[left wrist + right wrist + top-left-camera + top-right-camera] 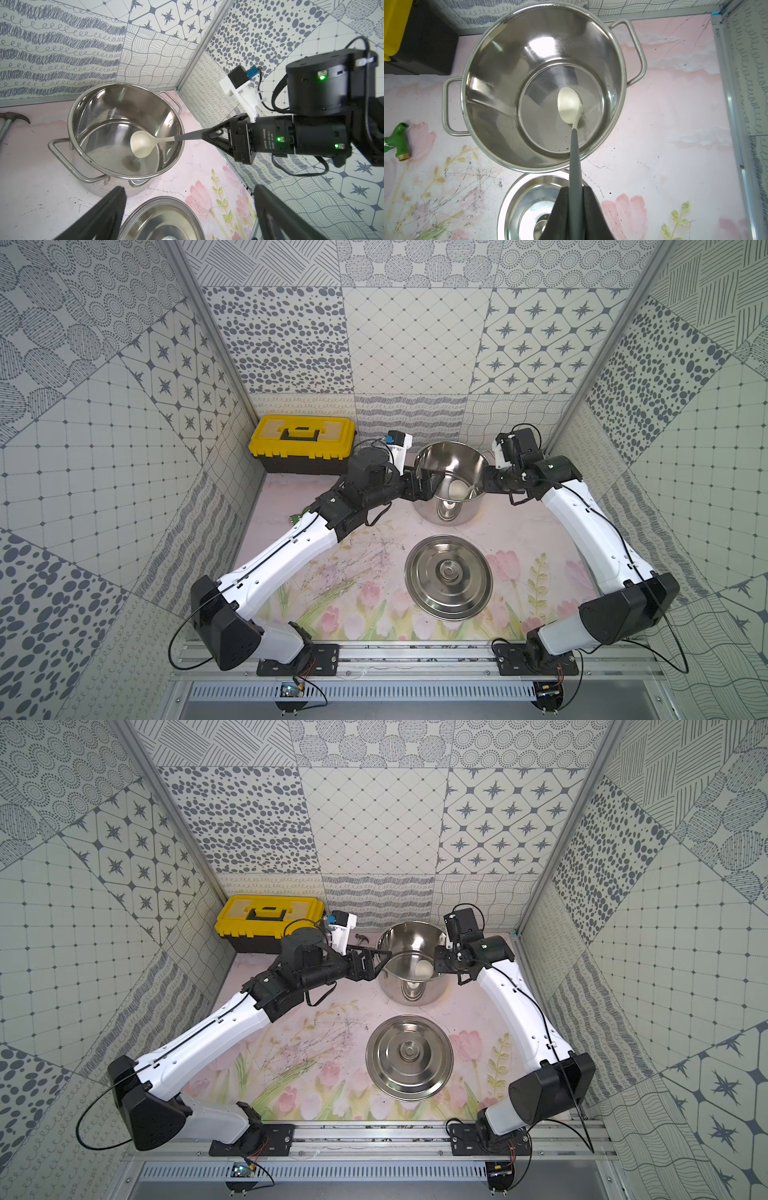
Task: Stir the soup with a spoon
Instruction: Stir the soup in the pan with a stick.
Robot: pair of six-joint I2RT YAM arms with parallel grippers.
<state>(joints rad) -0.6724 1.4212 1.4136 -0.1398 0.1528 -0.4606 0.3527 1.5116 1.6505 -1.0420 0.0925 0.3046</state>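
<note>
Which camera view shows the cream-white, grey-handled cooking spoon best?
The right wrist view: the cream-white, grey-handled spoon runs unblocked from the right tool into the shiny steel stockpot. The left wrist view shows it sideways; both top views show little beyond its bowl.

Steel stockpot (492, 87), upright, cream spoon (570, 106) slanting inside, bowl low

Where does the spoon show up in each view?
Top view: spoon inside the pot.
Top view: spoon inside the pot.
Left wrist: spoon low inside the pot.
Right wrist: spoon in the pot, handle in the right gripper.
Shared landmark: the lid beside the pot.
</note>
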